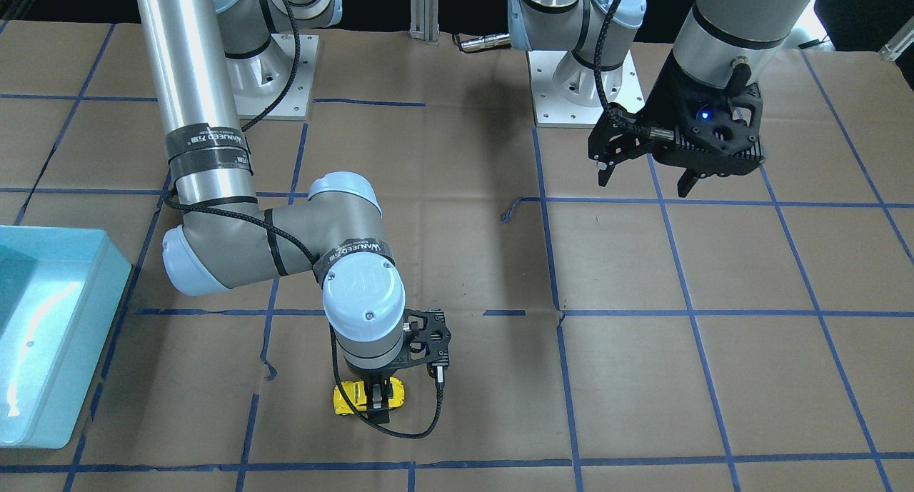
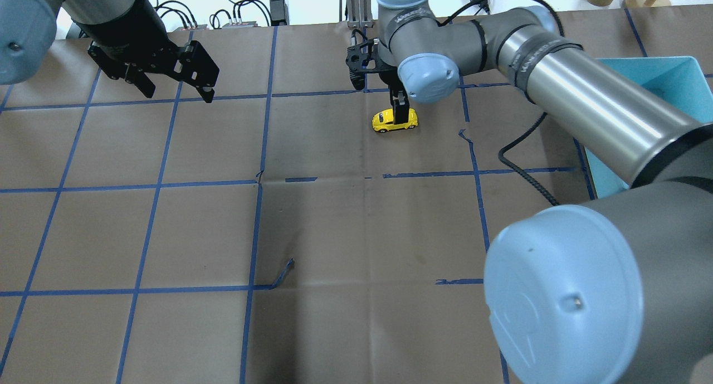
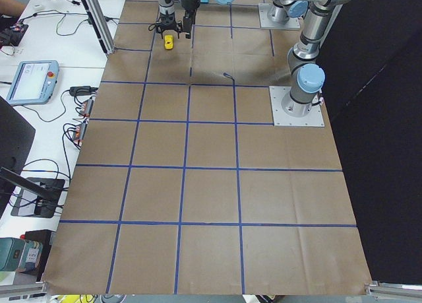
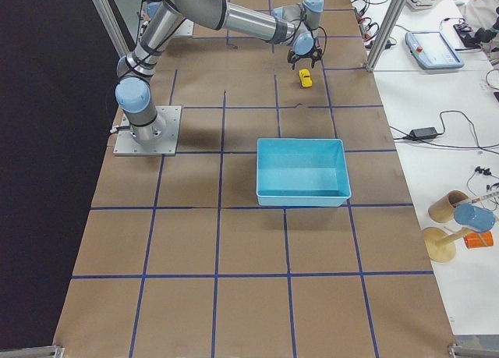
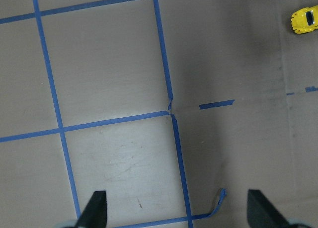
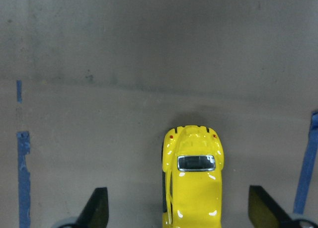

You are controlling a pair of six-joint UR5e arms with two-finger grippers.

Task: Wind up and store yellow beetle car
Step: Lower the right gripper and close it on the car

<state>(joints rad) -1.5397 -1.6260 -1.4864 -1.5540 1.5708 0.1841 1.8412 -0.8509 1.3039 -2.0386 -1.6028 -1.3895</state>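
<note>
The right gripper (image 1: pixel 377 400) stands low over the yellow beetle car (image 6: pixel 193 188). Its jaws are spread wide to either side of the body, with a gap on each flank, and they grip nothing. In the overhead view the car sits on its wheels on the tabletop (image 2: pixel 334 233), at about 1 o'clock from centre. The blue bin (image 2: pixel 668 66) lies well apart at the car's 3 o'clock. The left gripper (image 5: pixel 178 212) hangs above the tabletop at 10 o'clock, jaws wide and empty.
</note>
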